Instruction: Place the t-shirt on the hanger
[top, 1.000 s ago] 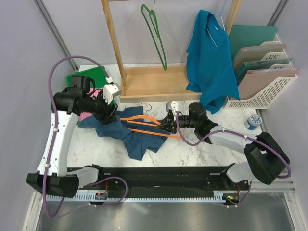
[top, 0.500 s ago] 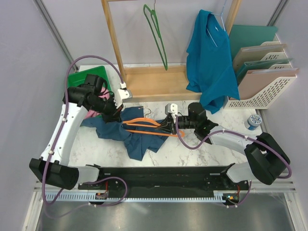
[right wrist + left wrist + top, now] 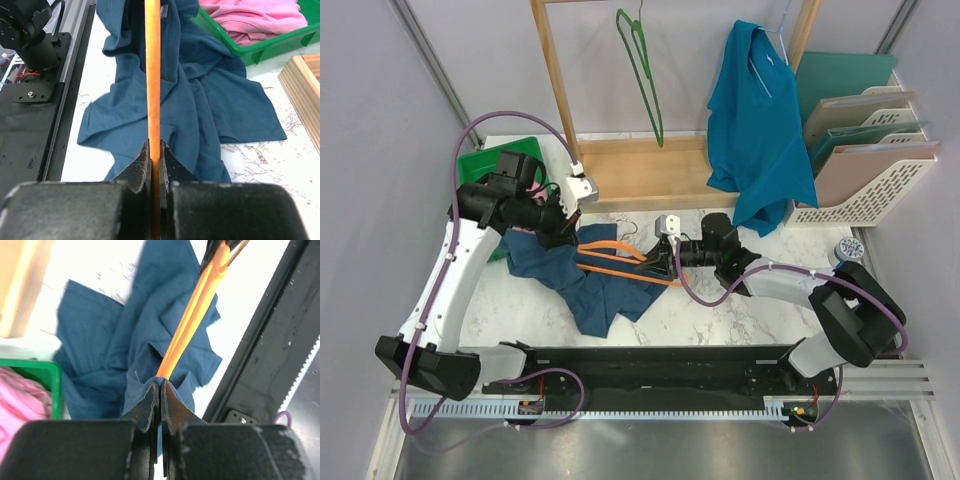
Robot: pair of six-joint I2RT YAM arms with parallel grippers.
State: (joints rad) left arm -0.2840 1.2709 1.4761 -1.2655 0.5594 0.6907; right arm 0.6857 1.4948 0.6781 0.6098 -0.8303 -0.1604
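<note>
Crumpled on the table [image 3: 720, 320] beneath the hanger [image 3: 620, 266], the t-shirt [image 3: 590, 292] is judged limp and best taken at the collar; cloth is pinched in the left gripper [image 3: 159, 390], hanger bar clamped in the right gripper [image 3: 154, 150].

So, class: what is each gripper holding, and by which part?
Right gripper: the hanger, by one rod. Left gripper: the t-shirt, a fold by the hanger.
</note>
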